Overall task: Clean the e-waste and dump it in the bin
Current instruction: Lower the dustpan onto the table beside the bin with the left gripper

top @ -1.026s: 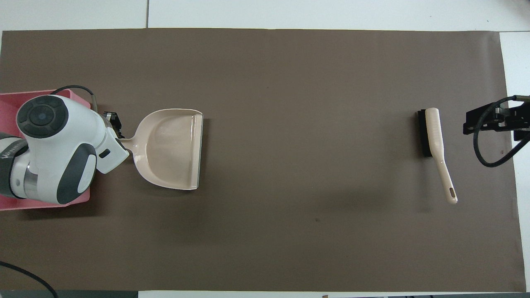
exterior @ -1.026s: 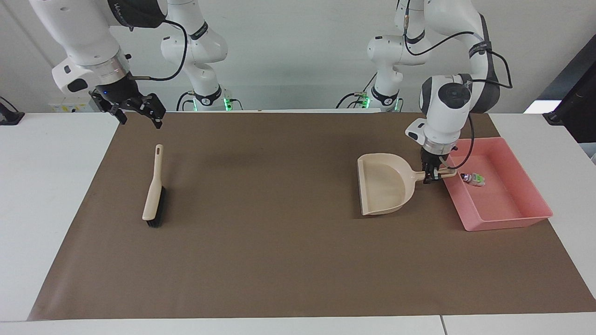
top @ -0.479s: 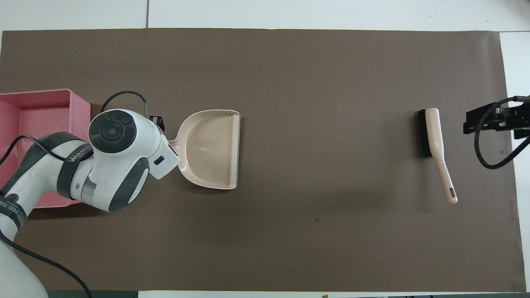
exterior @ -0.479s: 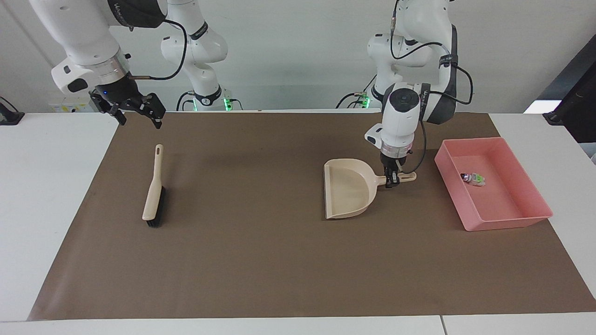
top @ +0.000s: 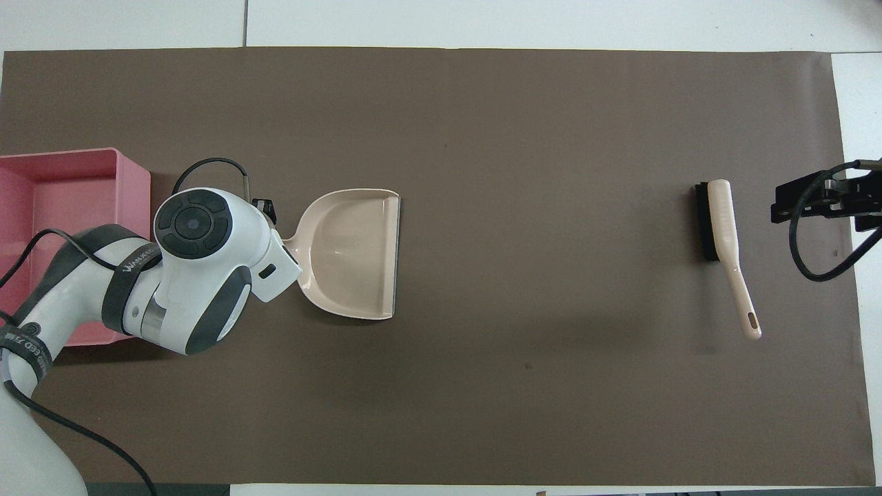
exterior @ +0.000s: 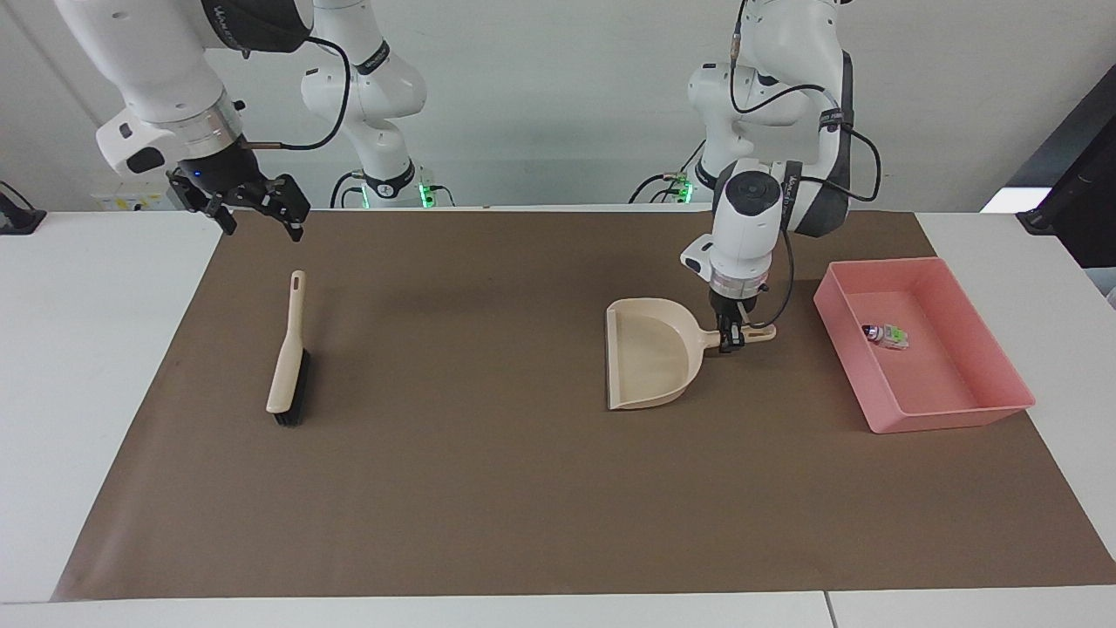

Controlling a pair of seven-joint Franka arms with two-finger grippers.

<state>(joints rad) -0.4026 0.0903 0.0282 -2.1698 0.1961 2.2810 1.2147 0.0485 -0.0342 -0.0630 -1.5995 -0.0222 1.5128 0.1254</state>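
E-waste (exterior: pixel 884 335), two tiny cylinders, is lying in the pink bin (exterior: pixel 1003 371) at the left arm's end of the tabletop (exterior: pixel 488 488). Beside the bin, the left tool (exterior: pixel 731 338) is clamping the empty dustpan (exterior: pixel 649 362) by its handle; releasing it looks like the only step remaining. The right tool (exterior: pixel 261 218) is waiting with fingers apart above the brush (exterior: pixel 288 371).

a beige dustpan (exterior: pixel 649 353) lies flat on the brown mat (exterior: pixel 488 488) of the white counter (exterior: pixel 96 349). a beige brush (exterior: pixel 289 356) with black bristles lies well apart from it.
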